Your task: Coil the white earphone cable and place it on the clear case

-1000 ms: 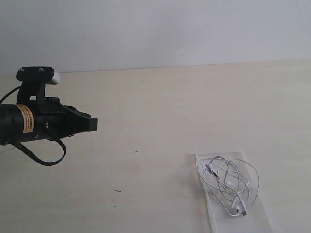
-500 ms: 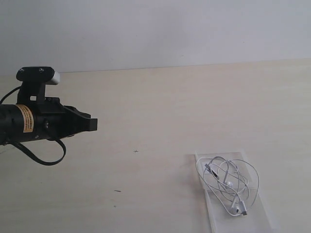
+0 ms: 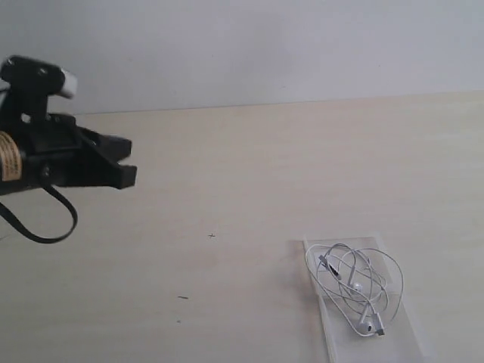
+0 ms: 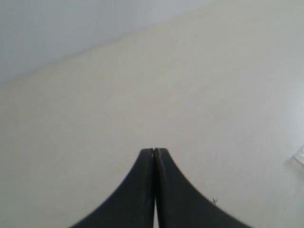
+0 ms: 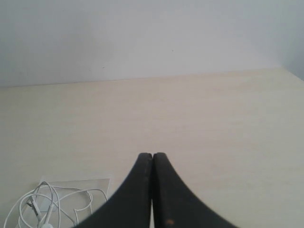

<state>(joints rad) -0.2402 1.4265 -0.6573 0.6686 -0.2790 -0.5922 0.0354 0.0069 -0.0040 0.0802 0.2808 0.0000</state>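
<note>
Since the thin white earphone cable [image 3: 354, 287] already lies in loose loops on the flat clear plastic case [image 3: 397, 336], earbuds included, the placement reads as done. The step in hand is judged to be parking the arms. Left black tool [image 3: 125, 162]: tips pressed together, nothing between them, held above the pale wooden table [image 3: 249, 166], well apart from the case and far to its left in the exterior view. Right black tool [image 5: 152, 155]: tips likewise together and empty in its wrist view, with the case [image 5: 102, 183] and cable [image 5: 47, 209] near it; absent from the exterior view. Outer loops reach the case's long edges; cannot tell whether any overhangs. To do this well, hold both tools high and away from the case, with no sweep over it, since so light a coil would likely snag or spring loose at a touch. If a check shows a loop off the case, nudge it inward from outside the case rather than regrasp.
</note>
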